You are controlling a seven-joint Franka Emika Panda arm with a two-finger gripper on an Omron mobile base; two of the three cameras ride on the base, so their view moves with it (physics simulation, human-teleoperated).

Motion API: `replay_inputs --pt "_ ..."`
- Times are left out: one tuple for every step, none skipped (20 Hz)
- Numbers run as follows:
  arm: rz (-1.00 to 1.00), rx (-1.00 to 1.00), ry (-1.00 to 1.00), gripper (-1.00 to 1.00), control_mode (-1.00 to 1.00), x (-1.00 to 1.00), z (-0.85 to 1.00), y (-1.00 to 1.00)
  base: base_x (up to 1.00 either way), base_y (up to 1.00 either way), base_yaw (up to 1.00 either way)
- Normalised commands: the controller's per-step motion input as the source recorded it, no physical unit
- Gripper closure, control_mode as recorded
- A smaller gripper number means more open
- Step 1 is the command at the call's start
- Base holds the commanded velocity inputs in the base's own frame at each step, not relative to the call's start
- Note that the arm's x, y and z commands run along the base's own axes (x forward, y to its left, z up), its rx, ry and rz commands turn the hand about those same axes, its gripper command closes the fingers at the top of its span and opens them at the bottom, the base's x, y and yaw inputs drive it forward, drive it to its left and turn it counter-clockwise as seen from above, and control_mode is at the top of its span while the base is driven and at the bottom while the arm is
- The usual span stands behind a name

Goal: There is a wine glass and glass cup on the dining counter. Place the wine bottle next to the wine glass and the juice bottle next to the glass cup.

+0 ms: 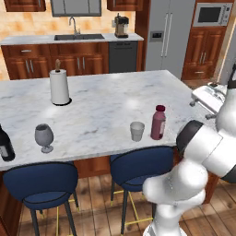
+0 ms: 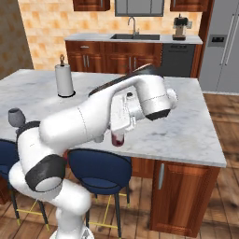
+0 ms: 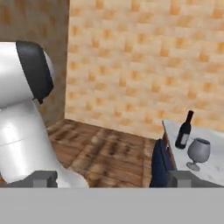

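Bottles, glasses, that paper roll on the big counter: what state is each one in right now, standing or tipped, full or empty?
Wine bottle: upright, capped, at the counter's edge beside the wine glass.
Wine glass: upright, empty.
Juice bottle: upright, capped, dark liquid inside.
Cup: upright, empty, beside the juice bottle.
Paper towel roll: standing on its holder.

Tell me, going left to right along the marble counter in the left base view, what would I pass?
Tall dark wine bottle → smoky-grey stemmed wine glass → white paper towel roll → short whitish glass cup → plump maroon juice bottle.
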Motion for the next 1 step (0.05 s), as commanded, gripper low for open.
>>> replay_inputs --pt "-0.24 -0.05 0.01 -1.0 -1.0 -1.0 0.0 0.25 0.0 0.0 0.0"
